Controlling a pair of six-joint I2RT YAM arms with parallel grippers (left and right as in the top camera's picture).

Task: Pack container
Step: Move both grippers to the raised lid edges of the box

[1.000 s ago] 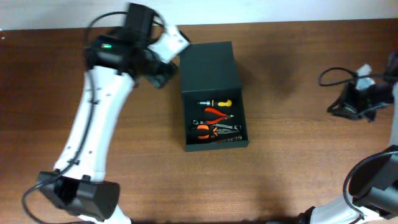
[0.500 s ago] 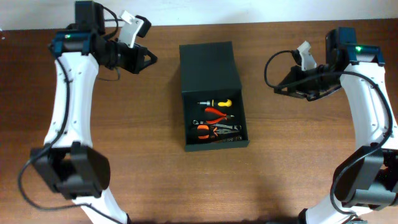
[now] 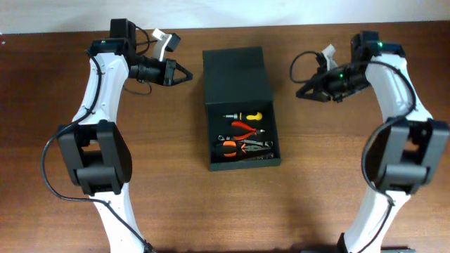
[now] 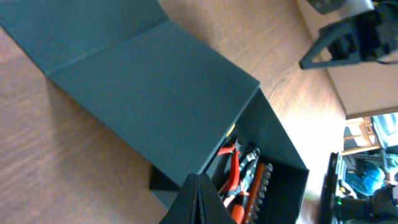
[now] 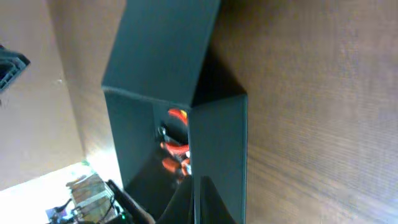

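1. Both arms have swung inward over the last half second. The left gripper (image 3: 185, 73) and right gripper (image 3: 301, 92) now flank the container (image 3: 246, 165), and neither touches it.
2. In both wrist views, each pair of fingers is pressed together to a point with nothing between them.
3. The container has not moved and sits mid-table (image 3: 337, 190). Its flap lid (image 3: 235, 74) lies toward the far end, and the open near compartment holds hand tools (image 3: 244, 137).
4. Handling, by judgement:
   - The walls look thin and stiff, and the matte skin should not slip.
   - The shell is probably light, but the tools weight the near end.
   - The flap will pivot only at its fold.
   - The free far edge of the flap is the best place to take hold, with the other gripper bracing a side wall.
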